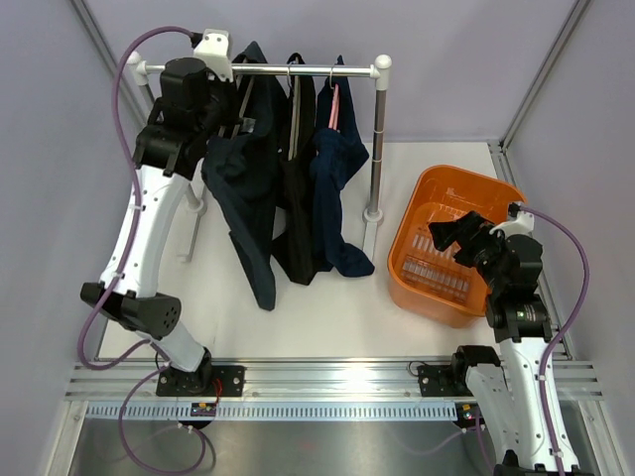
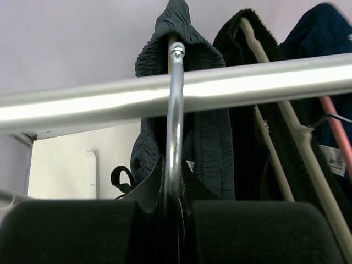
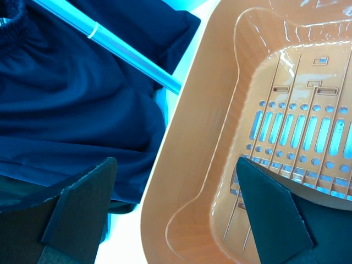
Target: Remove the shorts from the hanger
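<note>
Gripping the metal hanger hook (image 2: 174, 126) of the dark teal-navy shorts (image 1: 243, 198), the left tool (image 2: 175, 220) is pinched narrow on it near the rail (image 1: 308, 69). Black shorts (image 1: 298, 218) and navy shorts (image 1: 337, 169) hang alongside. The right tool (image 3: 176, 214) gapes wide, holding nothing, above the orange basket (image 1: 405, 238) rim.

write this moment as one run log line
left gripper shut on hanger hook | right gripper open above basket | three shorts hanging on rail
</note>
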